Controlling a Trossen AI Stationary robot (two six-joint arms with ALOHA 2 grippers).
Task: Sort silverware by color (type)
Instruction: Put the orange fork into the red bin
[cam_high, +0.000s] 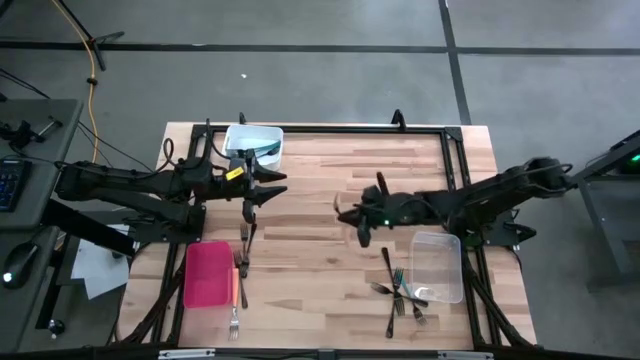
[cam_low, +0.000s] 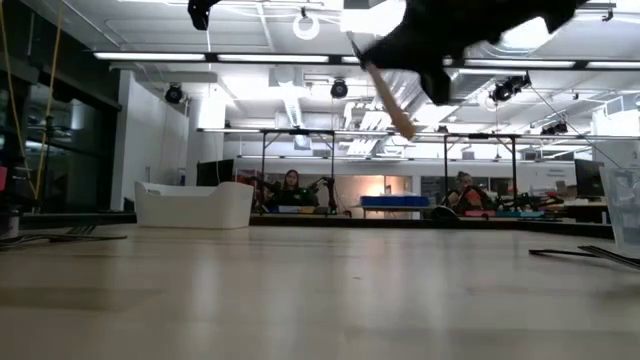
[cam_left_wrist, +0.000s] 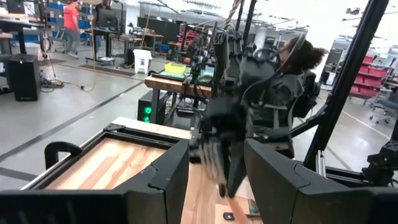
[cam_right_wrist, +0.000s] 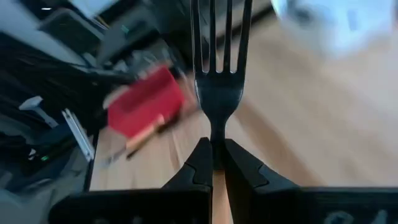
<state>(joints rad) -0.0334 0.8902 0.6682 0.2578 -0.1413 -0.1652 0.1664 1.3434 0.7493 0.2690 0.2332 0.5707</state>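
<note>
Right hand (cam_right_wrist: 213, 163) pinched on dark fork (cam_right_wrist: 219, 93), tines pointing away, left hand (cam_high: 262, 187) part open, empty.

No legible text, brand, number or sign appears on any object, arm or wall in the high, low or either wrist view.

Between the left gripper's (cam_left_wrist: 214, 180) parted fingers (cam_left_wrist: 168, 180), the other arm (cam_left_wrist: 227, 137) blurs above the wooden table (cam_left_wrist: 106, 163).
</note>
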